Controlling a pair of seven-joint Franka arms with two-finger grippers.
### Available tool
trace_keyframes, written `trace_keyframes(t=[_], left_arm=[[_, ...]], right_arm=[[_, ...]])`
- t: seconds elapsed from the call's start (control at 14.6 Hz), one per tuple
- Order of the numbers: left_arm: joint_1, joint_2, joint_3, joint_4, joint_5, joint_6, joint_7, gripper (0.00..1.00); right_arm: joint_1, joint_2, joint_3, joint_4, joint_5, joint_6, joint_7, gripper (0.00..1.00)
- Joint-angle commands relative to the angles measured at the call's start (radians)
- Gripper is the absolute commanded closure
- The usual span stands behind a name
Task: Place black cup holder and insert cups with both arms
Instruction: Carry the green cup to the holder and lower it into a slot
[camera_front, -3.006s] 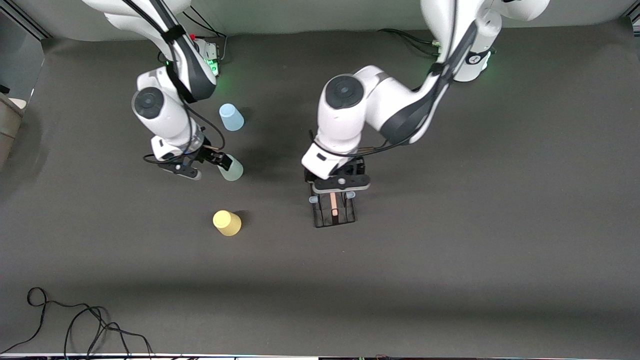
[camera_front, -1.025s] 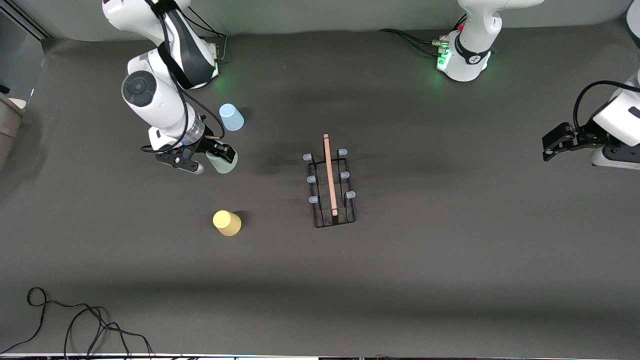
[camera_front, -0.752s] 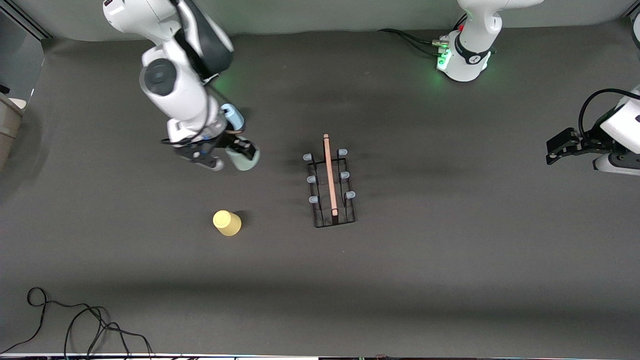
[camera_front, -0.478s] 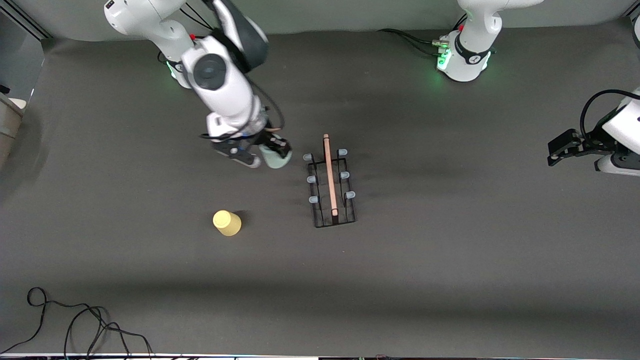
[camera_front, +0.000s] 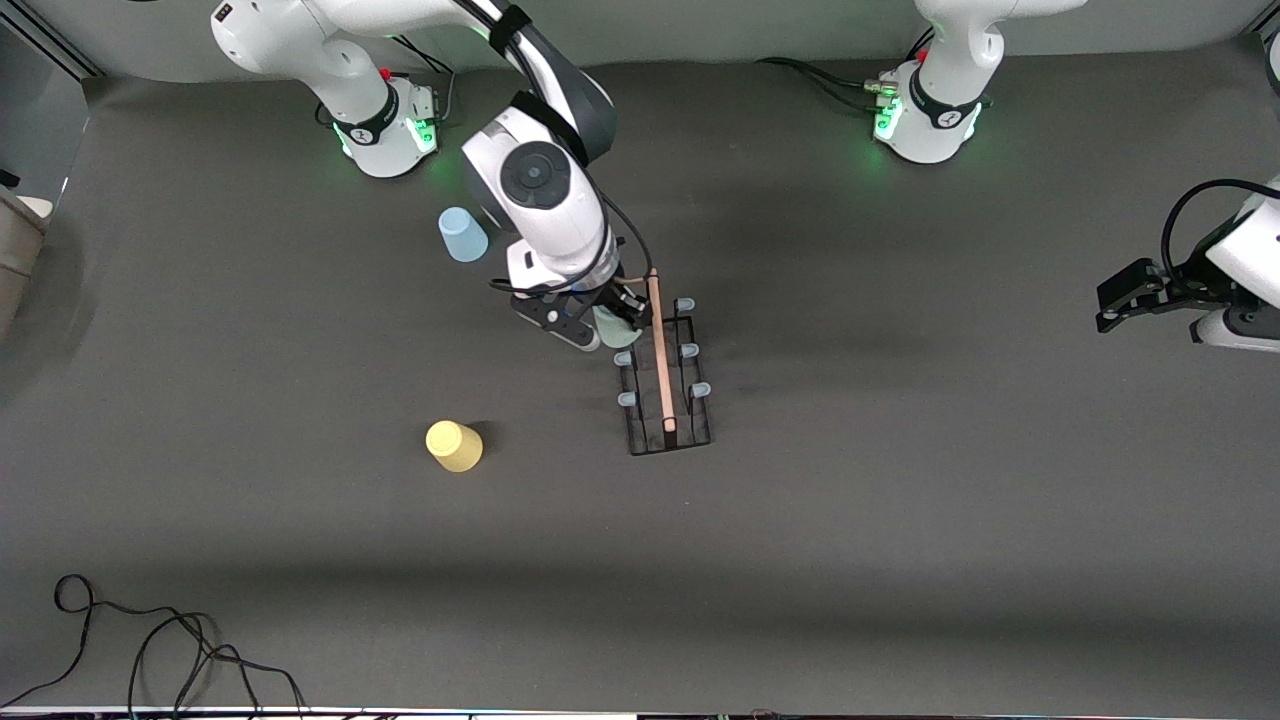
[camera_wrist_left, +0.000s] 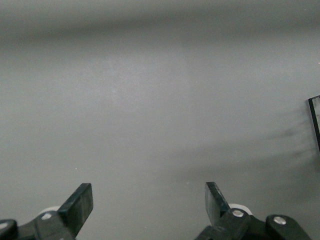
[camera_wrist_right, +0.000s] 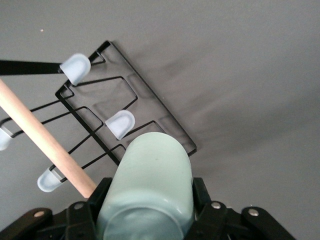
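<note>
The right hand (camera_front: 618, 322) is clasping the pale grey-green cup (camera_front: 613, 325) between its fingers and hanging over the end of the black cup holder (camera_front: 662, 375) that lies farthest from the front camera. In the right wrist view the cup (camera_wrist_right: 150, 190) is sitting mouth-down in the grip, directly above one of the rack's pale-blue-tipped pegs (camera_wrist_right: 120, 124); whether the cup is already touching a peg is hard to tell. The rack is standing on the table (camera_front: 900, 520) with its wooden handle (camera_front: 660, 350) running along the top. The light blue cup (camera_front: 462, 235) and the yellow cup (camera_front: 454, 446) are resting upside down on the table toward the right arm's end, well apart. The left hand (camera_front: 1125, 297) is waiting at the left arm's end of the table, its fingers (camera_wrist_left: 77, 207) spread apart with nothing between them.
</note>
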Motion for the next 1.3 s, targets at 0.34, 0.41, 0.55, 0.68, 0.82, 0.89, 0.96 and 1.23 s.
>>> trace_keyframes(t=[0.34,0.41,0.55,0.68,0.82,0.89,0.96,1.23], left_arm=[[0.007,-0.009,-0.001,0.021,0.000,-0.009,0.015,0.00],[0.006,-0.013,-0.003,0.021,0.000,-0.009,0.009,0.00],[-0.002,-0.016,-0.007,0.024,0.000,-0.012,-0.001,0.00],[-0.002,-0.017,-0.009,0.026,0.000,-0.029,-0.005,0.00],[0.004,-0.020,-0.006,0.026,0.000,-0.032,0.009,0.00],[0.003,-0.020,-0.006,0.026,0.000,-0.032,0.010,0.00],[0.001,-0.019,-0.007,0.027,0.000,-0.029,0.007,0.00],[-0.004,-0.016,-0.009,0.026,0.005,-0.032,0.010,0.00]], right_arm=[[0.026,0.066,-0.015,0.025,-0.028,0.041,0.047,0.15],[0.026,0.066,-0.015,0.025,-0.028,0.041,0.047,0.08],[0.024,0.064,-0.015,0.025,-0.028,0.040,0.050,0.02],[0.020,0.055,-0.017,0.025,-0.028,0.035,0.047,0.01],[0.010,0.021,-0.020,0.027,-0.028,0.027,0.030,0.01],[0.010,0.003,-0.038,0.030,-0.028,0.000,0.024,0.01],[0.010,-0.018,-0.061,0.039,-0.028,-0.046,-0.002,0.01],[0.010,-0.111,-0.162,0.047,-0.014,-0.212,-0.198,0.01]])
